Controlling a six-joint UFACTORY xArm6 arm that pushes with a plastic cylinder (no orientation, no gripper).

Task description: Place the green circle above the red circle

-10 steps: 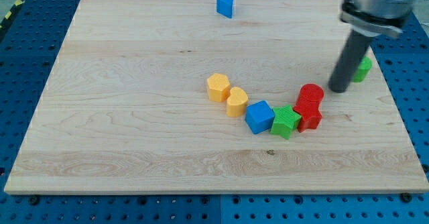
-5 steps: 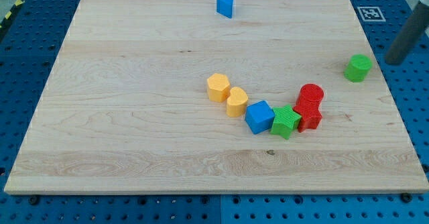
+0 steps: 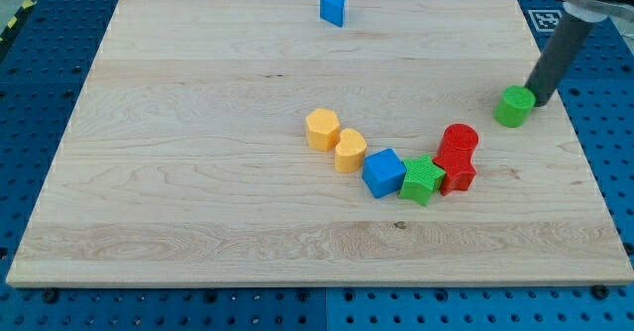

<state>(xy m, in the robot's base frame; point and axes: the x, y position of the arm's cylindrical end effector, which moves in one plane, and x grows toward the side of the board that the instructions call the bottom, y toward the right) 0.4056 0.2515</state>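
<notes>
The green circle [image 3: 513,106] lies near the board's right edge, up and to the right of the red circle [image 3: 460,139]. My tip [image 3: 540,101] stands right against the green circle's right side. The red circle sits on the upper end of a cluster, touching a red block [image 3: 456,171] just below it.
A green star [image 3: 423,180], a blue cube [image 3: 383,172], a yellow heart [image 3: 349,152] and an orange hexagon [image 3: 322,130] form an arc leftward from the red blocks. A blue block [image 3: 334,7] sits at the view's top. The wooden board [image 3: 198,172] lies on a blue pegboard.
My tip swung from left of the green circle, out past the right edge, then back to the circle's right side. The green circle has shifted slightly left and down.
</notes>
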